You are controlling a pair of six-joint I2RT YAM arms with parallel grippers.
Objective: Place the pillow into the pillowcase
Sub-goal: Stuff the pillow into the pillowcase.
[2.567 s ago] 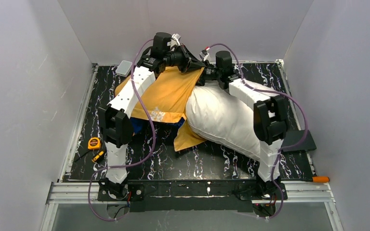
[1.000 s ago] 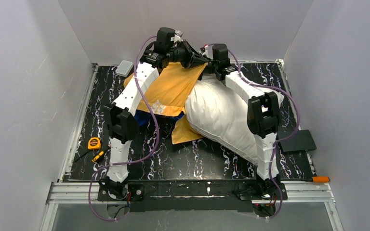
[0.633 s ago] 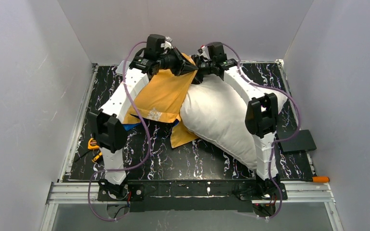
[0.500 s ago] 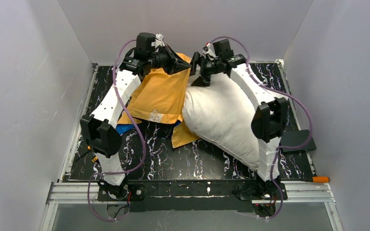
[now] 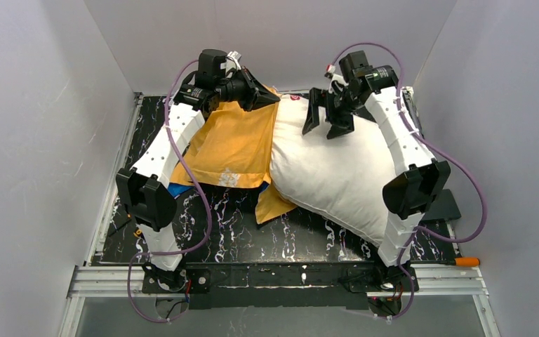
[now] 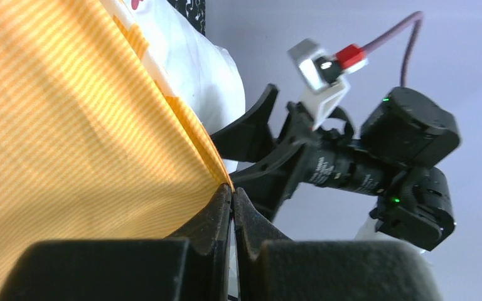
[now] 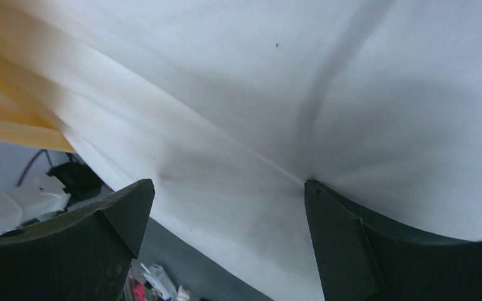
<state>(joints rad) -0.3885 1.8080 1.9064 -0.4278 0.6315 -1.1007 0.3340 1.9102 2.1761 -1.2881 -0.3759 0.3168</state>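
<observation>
White walls enclose the black counter (image 5: 253,232), where the left gripper (image 6: 231,193) pinches the pillowcase (image 5: 231,144) rim at the far edge, probably to lift its mouth, while the right gripper (image 5: 325,126) hangs spread wide and empty over the pillow (image 5: 337,172) on the right half.

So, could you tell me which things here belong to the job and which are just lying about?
Job: pillow, pillowcase, left tool shut on its edge, right tool open over the pillow.
Lying about: flat black pad, orange-handled item, both on the right.
</observation>
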